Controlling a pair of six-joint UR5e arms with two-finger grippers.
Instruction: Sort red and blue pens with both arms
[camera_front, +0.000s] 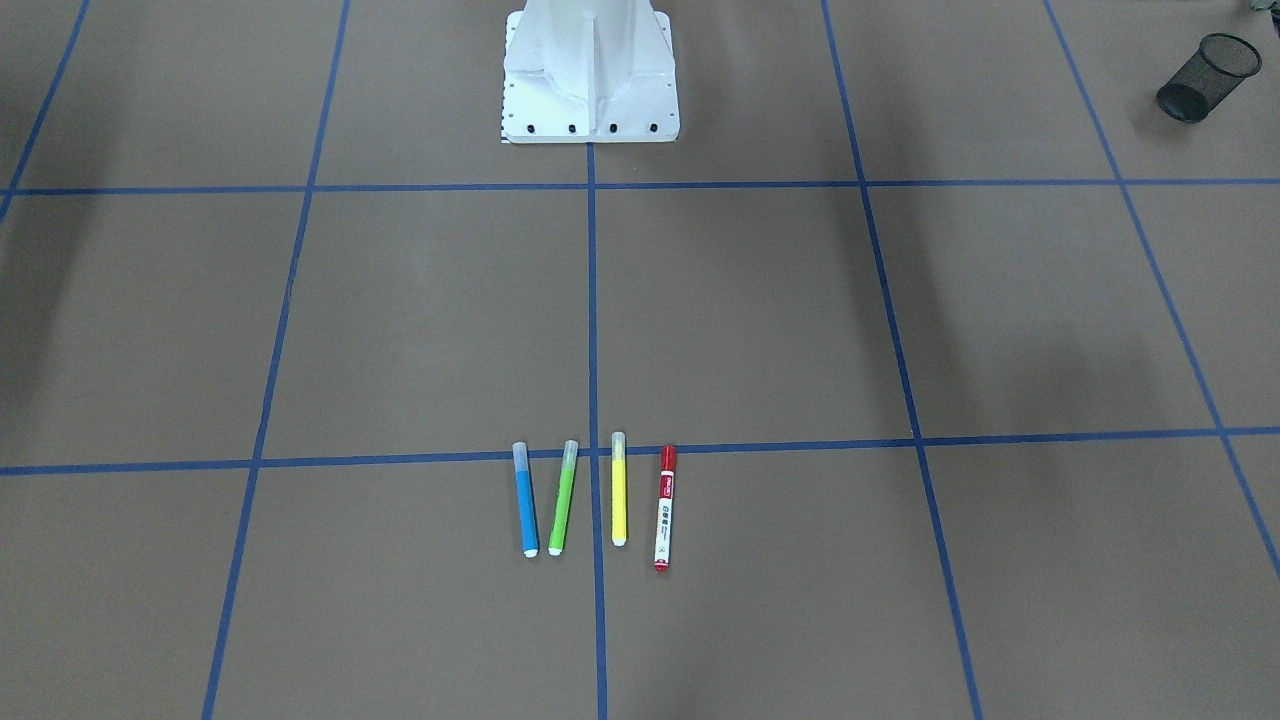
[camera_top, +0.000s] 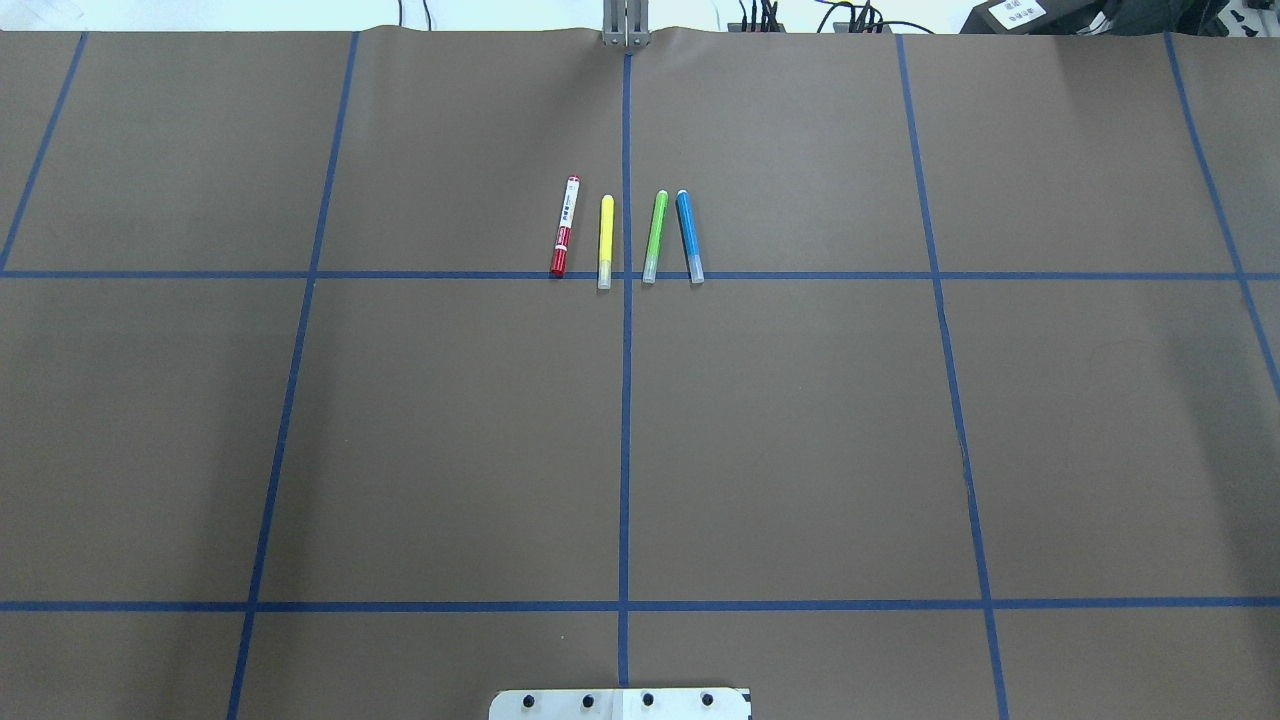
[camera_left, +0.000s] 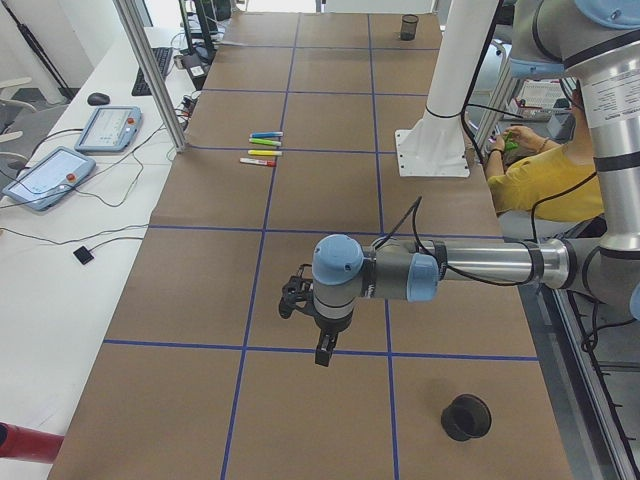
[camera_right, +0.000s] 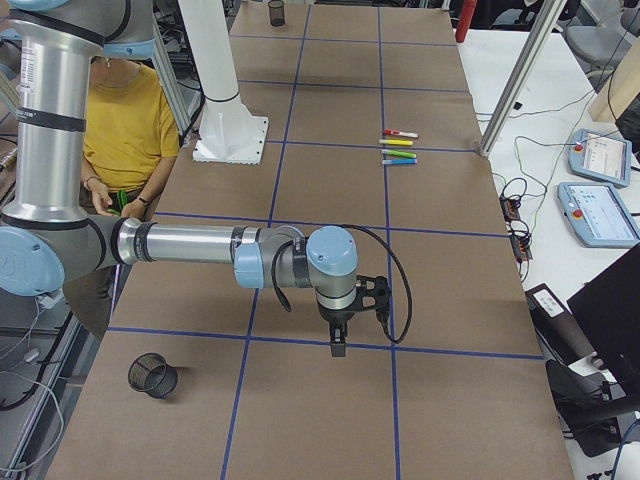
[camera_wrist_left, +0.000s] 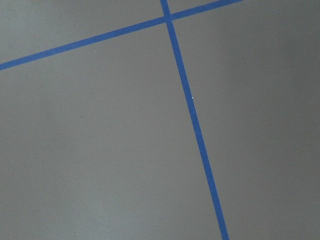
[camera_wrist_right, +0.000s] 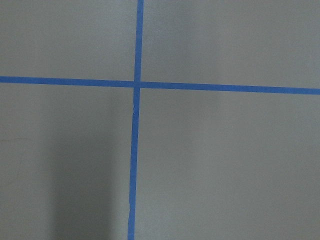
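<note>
Red marker (camera_top: 565, 226): white barrel, printed label, flat on the brown paper at the far side of the table (camera_top: 450, 450) from the robot's base (camera_front: 590, 80). It is the outermost of four pens on the robot's left. Its red cap points toward the robot and its tip meets the cross line of blue tape (camera_top: 400, 274).

Blue marker (camera_top: 689, 236): at the other end of the same row, on the robot's right. It is slimmer, and its translucent cap lies over the same tape line.

Between them lie a yellow marker (camera_top: 606, 240) and a green marker (camera_top: 654, 235), one on each side of the centre tape line. All four are roughly parallel, near one another, none touching.

Left arm (camera_left: 480, 265): reaches out level over the table's left end, well apart from the pens. The left gripper (camera_left: 325, 350) hangs pointing down above the paper close to a tape line. It shows only in the side view, so I cannot tell how the jaws stand. A black cup (camera_left: 466, 417) stands nearby.

Right arm (camera_right: 190, 243): same pose at the opposite end. The right gripper (camera_right: 340, 345) points down just over a tape line, jaw state likewise not readable. A mesh cup (camera_right: 152, 375) sits near it, possibly tilted, though the view is too skewed to be sure.

Both wrist cameras show only brown paper and crossing tape, with no fingers in frame.

A person in a yellow shirt (camera_right: 120, 130) sits behind the base.
</note>
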